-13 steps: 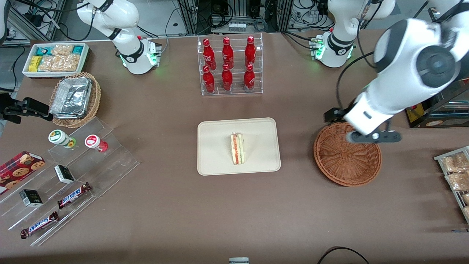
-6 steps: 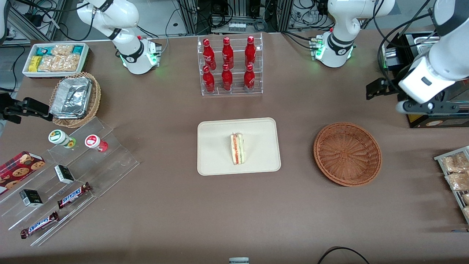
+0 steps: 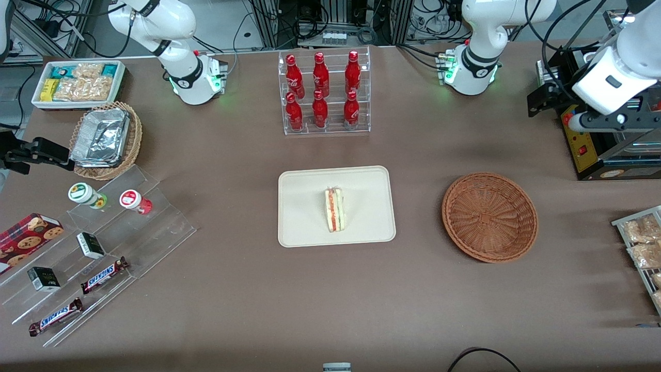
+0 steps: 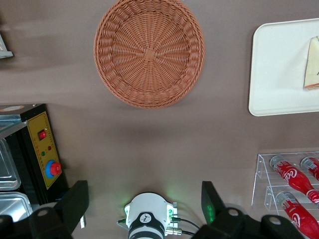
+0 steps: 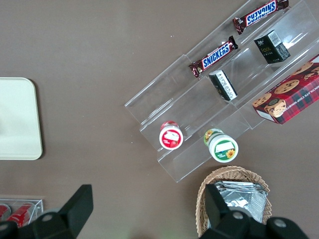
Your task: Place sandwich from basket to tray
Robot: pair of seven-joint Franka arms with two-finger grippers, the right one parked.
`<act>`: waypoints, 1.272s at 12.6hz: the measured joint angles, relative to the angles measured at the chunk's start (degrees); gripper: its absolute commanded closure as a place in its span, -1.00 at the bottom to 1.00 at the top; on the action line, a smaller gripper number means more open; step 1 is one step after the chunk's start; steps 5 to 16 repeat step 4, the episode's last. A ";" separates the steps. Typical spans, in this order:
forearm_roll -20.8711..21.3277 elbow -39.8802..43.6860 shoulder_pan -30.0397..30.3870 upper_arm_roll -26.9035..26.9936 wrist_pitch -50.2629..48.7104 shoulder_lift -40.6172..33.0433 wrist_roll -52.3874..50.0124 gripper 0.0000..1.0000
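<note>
- The brown tabletop (image 3: 248, 289) carries everything.
- The left arm (image 3: 614, 77) is raised toward the working arm's end of the tabletop, above a black control box (image 3: 594, 150) with a yellow panel and red buttons.
- The cream tray (image 3: 304, 227) sits mid-tabletop, nearer the front camera than the clear rack of red bottles (image 3: 324, 93).
- The reddish-brown wicker basket (image 3: 489, 217) lies beside the tray, toward the working arm's end, well apart from it; it holds nothing, as the left wrist view (image 4: 149, 52) confirms.
- A clear stepped display (image 3: 103, 248), toward the parked arm's end, holds Snickers bars (image 3: 103, 275), small dark boxes and two capped cups (image 3: 135, 201).
- A tan wicker basket with foil containers (image 3: 106, 138) sits farther from the camera than that display, just beside a white bin of snacks (image 3: 78, 82).
- The tool (image 3: 604, 120) hangs from the left arm over the control box, well apart from basket and tray; its fingers (image 4: 75, 204) stand widely spread with nothing between them.
- The sandwich (image 3: 334, 209) lies on the tray near its middle, striped cut edge up, touching nothing else.
</note>
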 measured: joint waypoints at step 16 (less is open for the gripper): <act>0.05 1.83 0.38 3.33 2.15 1.43 4.07 -1.00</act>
